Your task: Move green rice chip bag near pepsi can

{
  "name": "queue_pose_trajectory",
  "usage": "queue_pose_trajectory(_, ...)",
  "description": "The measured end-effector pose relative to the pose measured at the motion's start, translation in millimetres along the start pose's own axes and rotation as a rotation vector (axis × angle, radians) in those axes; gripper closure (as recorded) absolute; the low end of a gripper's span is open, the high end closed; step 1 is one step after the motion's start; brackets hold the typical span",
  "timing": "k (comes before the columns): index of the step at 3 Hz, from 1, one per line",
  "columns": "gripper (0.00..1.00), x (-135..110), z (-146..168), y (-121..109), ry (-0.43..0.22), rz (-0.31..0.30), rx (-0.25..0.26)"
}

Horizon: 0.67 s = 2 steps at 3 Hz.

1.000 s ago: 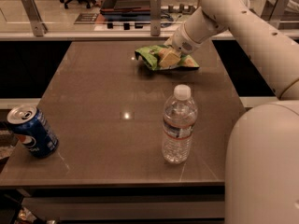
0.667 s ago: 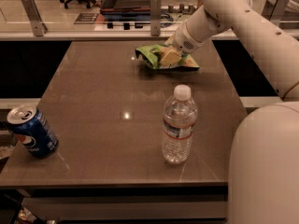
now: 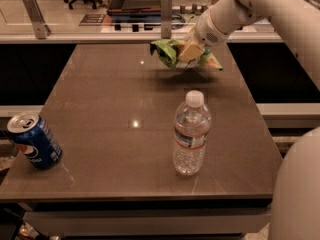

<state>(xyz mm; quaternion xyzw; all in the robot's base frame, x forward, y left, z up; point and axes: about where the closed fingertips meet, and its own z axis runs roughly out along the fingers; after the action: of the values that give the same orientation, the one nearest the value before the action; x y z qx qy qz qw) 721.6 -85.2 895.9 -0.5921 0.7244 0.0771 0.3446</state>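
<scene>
So the pepsi can (image 3: pixel 35 143) sits at the near-left corner of the bench (image 3: pixel 100 99) and the green rice chip bag (image 3: pixel 165 51) is way off at the far-right edge, pinched in the claw (image 3: pixel 189 51), so it's basically a long diagonal haul.

Tool (image 3: pixel 189 51) is located at the far right of the counter (image 3: pixel 115 99), clamped on the green rice chip bag (image 3: pixel 164 53). The bag is held just clear of the surface, and a shadow is seen beneath it. The white arm (image 3: pixel 250 4) enters from the upper right. The pepsi can (image 3: pixel 35 141) is found at the near left corner, well apart from the bag. A clear water bottle (image 3: pixel 191 134) with a white cap is standing upright, near and right of centre.
</scene>
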Motion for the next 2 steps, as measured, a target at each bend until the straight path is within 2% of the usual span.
queue_pose_trajectory(1,1.0,-19,-27,7,0.002,-0.03,0.046)
queue_pose_trajectory(2,1.0,-51,-42,20,-0.033,-0.066,0.042)
